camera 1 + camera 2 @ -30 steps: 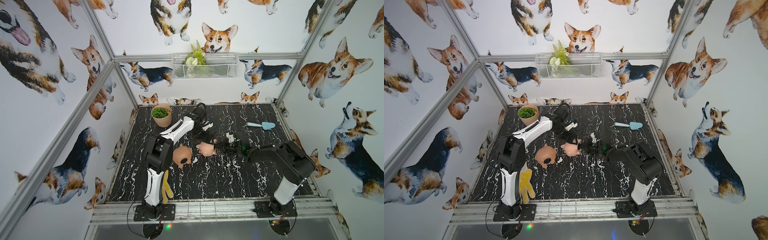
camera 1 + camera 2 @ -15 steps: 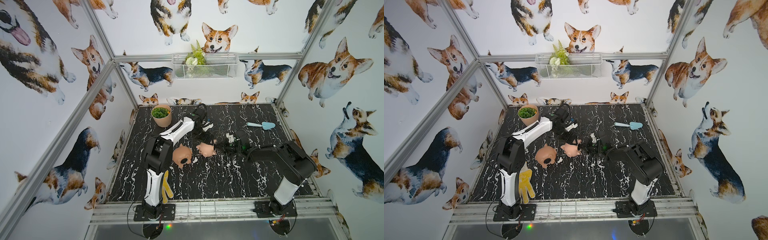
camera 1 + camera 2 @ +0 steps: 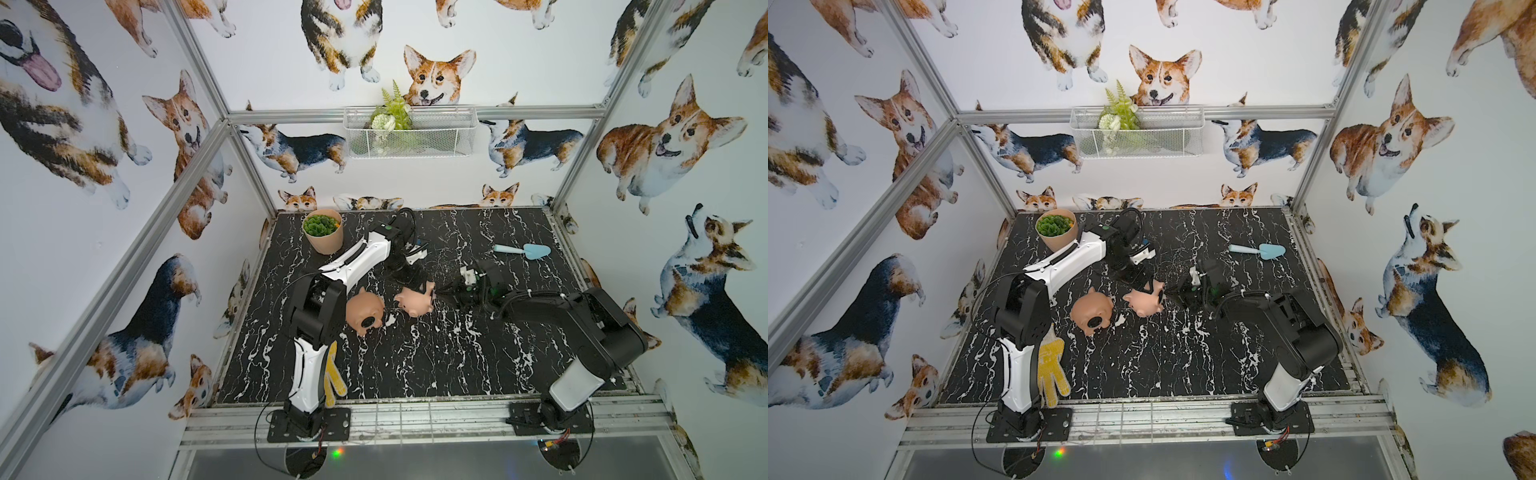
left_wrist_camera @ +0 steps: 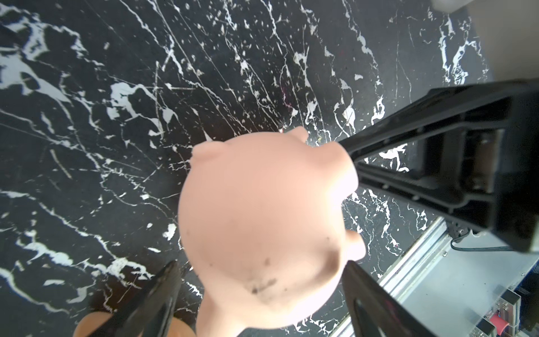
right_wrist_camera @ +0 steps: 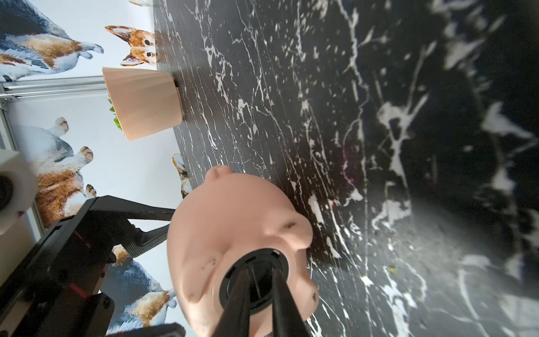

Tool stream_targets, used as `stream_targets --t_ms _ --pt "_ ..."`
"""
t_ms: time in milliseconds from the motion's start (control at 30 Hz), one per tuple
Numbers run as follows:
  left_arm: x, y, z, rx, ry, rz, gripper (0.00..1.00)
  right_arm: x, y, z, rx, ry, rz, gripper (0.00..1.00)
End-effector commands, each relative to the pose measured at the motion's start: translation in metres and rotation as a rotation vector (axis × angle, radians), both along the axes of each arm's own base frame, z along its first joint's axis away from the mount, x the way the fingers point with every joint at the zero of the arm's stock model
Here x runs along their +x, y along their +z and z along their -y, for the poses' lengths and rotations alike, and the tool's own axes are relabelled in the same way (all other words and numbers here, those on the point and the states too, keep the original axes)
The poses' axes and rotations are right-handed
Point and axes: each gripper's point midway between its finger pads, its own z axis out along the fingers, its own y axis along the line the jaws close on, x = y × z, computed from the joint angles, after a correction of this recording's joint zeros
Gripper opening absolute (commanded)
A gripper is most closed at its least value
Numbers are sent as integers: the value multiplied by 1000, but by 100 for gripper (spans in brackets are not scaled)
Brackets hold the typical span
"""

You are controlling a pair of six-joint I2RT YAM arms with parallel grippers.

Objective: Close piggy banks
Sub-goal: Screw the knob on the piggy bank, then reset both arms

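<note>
The black marble table [image 3: 415, 374] fills the lower middle of both top views. The white left arm [image 3: 353, 262] and the black right arm [image 3: 552, 305] lean in from its near edge and meet a little left of its centre. A plant pot [image 3: 323, 239] stands at the table's upper left corner, a yellow glove [image 3: 334, 376] lies at the lower left by the left arm's base, and a blue trowel [image 3: 524, 250] lies at the upper right, all well apart from the work. The darker piggy bank [image 3: 362, 307] lies on the table left of centre, belly turned partly upward, and its round plug [image 3: 368, 322] sits in the belly, so I judge this one is closed already. The pale piggy bank [image 3: 415, 302] is near it on the right, not touching, and it is the one in work. The left pincer [image 4: 261, 262] holds it: in the left wrist view the body fills the centre of the frame, with one finger [image 4: 163, 294] on each side at the bottom. In the right wrist view the belly faces the camera at lower centre, and the black plug [image 5: 258, 258] appears to be seated in it. The right pincer [image 5: 259, 271] shows at the bottom of that frame with its jaws narrow and its tips inside the plug. Whether they pinch the plug or only rest in it, I cannot tell. So what is left, in my judgement, is to make sure this plug is pressed or turned fully home, then to let go.
</note>
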Motion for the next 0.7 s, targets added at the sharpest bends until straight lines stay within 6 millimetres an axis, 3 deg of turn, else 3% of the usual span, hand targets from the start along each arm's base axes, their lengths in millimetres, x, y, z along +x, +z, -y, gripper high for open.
stream_targets --t_ms 0,200,367,500,567,667 --pt "0 7 -5 20 -4 9 89 -6 2 14 -61 4 -13 18" --pt "21 44 -8 -4 41 147 92 -7 29 36 -162 6 63 19" --pt "48 93 -19 -48 135 332 94 -1 63 60 -257 1 168 19" --pt "72 140 -49 -52 283 624 97 4 87 86 -394 -12 275 22" --pt "78 168 -75 -57 402 808 100 8 102 102 -436 -27 334 25" --pt "82 188 -110 -77 546 1047 100 14 117 129 -522 -78 409 39"
